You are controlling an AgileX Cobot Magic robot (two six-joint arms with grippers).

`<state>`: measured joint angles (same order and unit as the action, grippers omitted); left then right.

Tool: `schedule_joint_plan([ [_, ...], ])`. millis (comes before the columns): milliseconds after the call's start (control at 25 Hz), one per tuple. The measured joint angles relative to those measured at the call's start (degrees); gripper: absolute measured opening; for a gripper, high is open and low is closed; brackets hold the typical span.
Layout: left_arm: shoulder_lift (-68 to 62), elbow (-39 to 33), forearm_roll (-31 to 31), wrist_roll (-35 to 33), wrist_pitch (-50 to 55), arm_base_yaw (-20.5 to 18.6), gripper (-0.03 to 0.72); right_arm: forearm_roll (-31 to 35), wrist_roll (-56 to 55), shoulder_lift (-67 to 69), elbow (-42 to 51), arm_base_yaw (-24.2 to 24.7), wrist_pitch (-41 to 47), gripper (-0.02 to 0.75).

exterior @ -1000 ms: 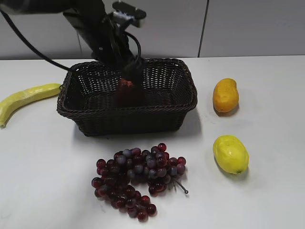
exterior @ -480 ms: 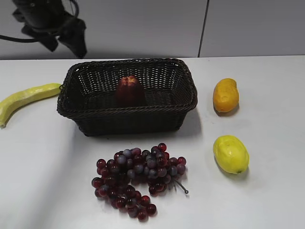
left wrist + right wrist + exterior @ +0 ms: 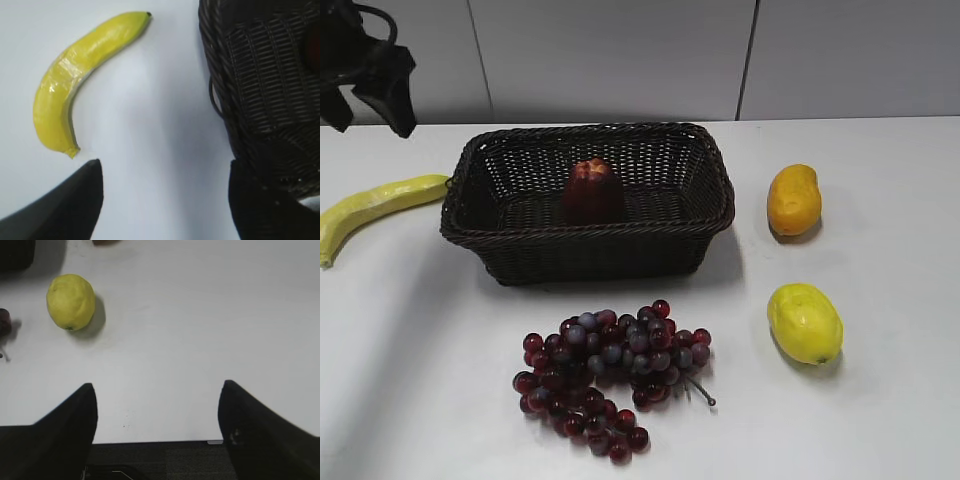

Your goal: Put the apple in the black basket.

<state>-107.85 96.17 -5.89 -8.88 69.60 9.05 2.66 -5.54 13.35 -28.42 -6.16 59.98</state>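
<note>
Left gripper (image 3: 162, 200): jaws spread wide, nothing between them; it hangs over bare table with the banana at its 11 o'clock and the basket wall at its 2 o'clock in the left wrist view. In the exterior view only a dark part of the arm shows at the upper left corner.

Right gripper (image 3: 157, 435): jaws parted wide, empty, over open table near the table edge; the lemon lies at its 10 o'clock in the right wrist view.

Step in hand: judged to be the close of the task; the fruit sits in the container and neither arm holds anything.

Next move: likely nothing more than parking the arms clear of the table; no further grasp seems called for.

Apple (image 3: 592, 190): upright on the floor of the basket, at about its middle, free of both grippers; well apart from the left gripper, toward 4 o'clock from the arm in the exterior view.

Black basket (image 3: 588, 236): at the centre rear of the table, rim intact.

Banana (image 3: 375, 206): at 9 o'clock of the basket, its tip just beside the rim.

Grapes (image 3: 605, 377): at 6 o'clock of the basket, apart from it.

Mango (image 3: 793, 199): at 3 o'clock of the basket.

Lemon (image 3: 804, 323): at 4 o'clock of the basket.
</note>
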Motion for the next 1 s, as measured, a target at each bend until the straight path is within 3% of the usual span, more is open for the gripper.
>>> schedule_joint_plan([
  [400, 9.6, -19.3, 4.2, 1.4, 0.1, 0.0, 0.575, 0.0, 0.0, 0.0, 0.0, 0.0, 0.0, 0.571],
  [1000, 37.4, -54.6, 2.6, 2.2, -6.6, 0.0, 0.575, 0.0, 0.0, 0.0, 0.0, 0.0, 0.0, 0.571],
])
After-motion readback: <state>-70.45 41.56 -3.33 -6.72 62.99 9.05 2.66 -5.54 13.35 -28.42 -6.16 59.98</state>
